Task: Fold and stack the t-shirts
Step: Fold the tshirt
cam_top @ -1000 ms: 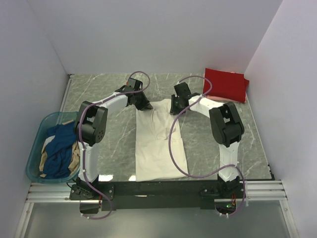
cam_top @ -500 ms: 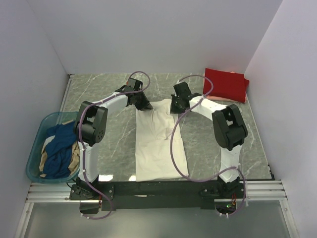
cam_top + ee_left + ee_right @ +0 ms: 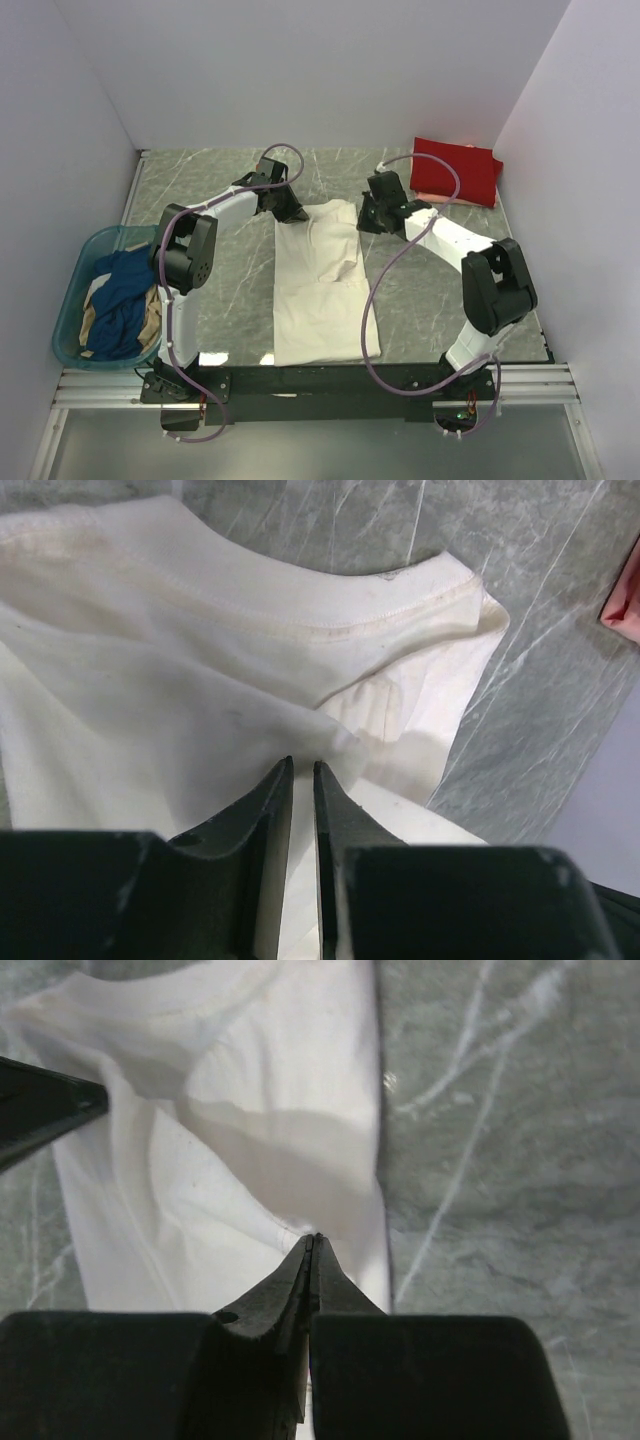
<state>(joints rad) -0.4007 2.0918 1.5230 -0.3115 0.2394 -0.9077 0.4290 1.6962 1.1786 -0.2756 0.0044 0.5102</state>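
A cream-white t-shirt lies lengthwise on the marble table, collar end at the far side. My left gripper is at its far left corner, fingers nearly closed on a raised ridge of cloth in the left wrist view. My right gripper is at the far right edge. Its jaws are pressed together at a lifted fold of the shirt in the right wrist view. A folded red t-shirt lies at the far right on a pale pink one.
A teal basket at the left table edge holds a dark blue shirt and a tan one. White walls close in the table on three sides. The left finger's tip shows in the right wrist view.
My right arm has swung its elbow outward to the right and its gripper has shifted slightly right, drawing the shirt's far right edge with it. The left arm has not moved.
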